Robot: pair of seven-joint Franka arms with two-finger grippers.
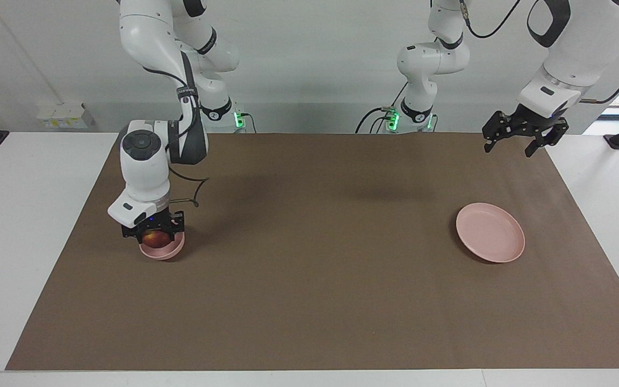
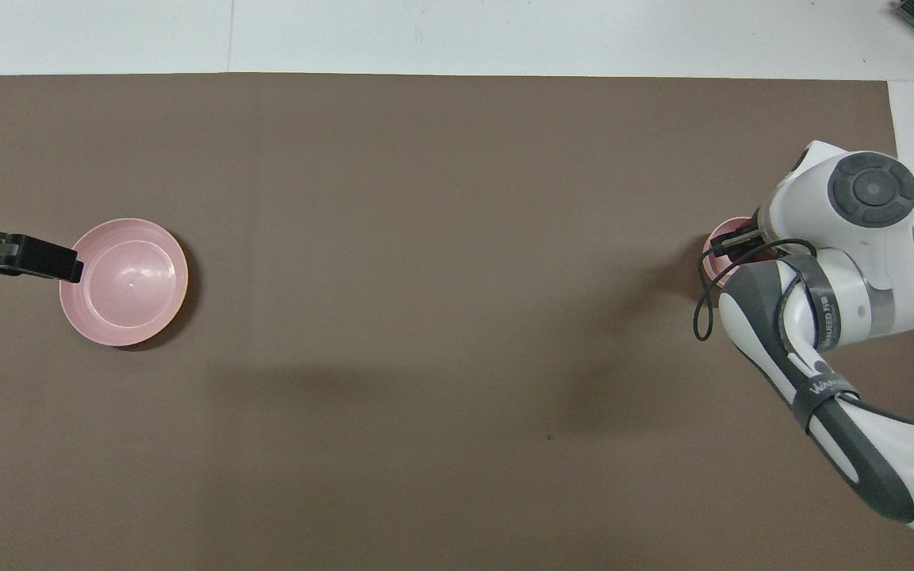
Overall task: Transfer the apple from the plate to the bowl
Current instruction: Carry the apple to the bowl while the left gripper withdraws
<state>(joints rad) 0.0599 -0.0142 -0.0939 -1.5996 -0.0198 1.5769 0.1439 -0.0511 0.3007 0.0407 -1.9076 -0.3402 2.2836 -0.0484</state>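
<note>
The work surface is a matte brown mat [image 1: 309,279] laid over a white table [image 1: 30,242], with white margin showing at both ends and along the edge farthest from the robots. The plate [image 1: 490,232] is a smooth, shallow, pale pink disc with a low rim; it lies bare toward the left arm's end of the table. The bowl [image 1: 165,250] is a smaller, deeper pale pink round vessel toward the right arm's end. The apple [image 1: 155,238], dark red with a yellowish patch, sits at the mouth of the bowl between the black fingers of the right gripper [image 1: 155,235], which is lowered onto the bowl and clamped around the fruit. Whether the apple rests on the bowl floor cannot be determined. In the overhead view the right arm's wrist covers most of the bowl, leaving only a pink sliver of rim visible. The left gripper [image 1: 524,141] hangs raised, fingers spread, over the left arm's end of the mat, waiting. The mat between plate and bowl is broad, flat and unobstructed.
</note>
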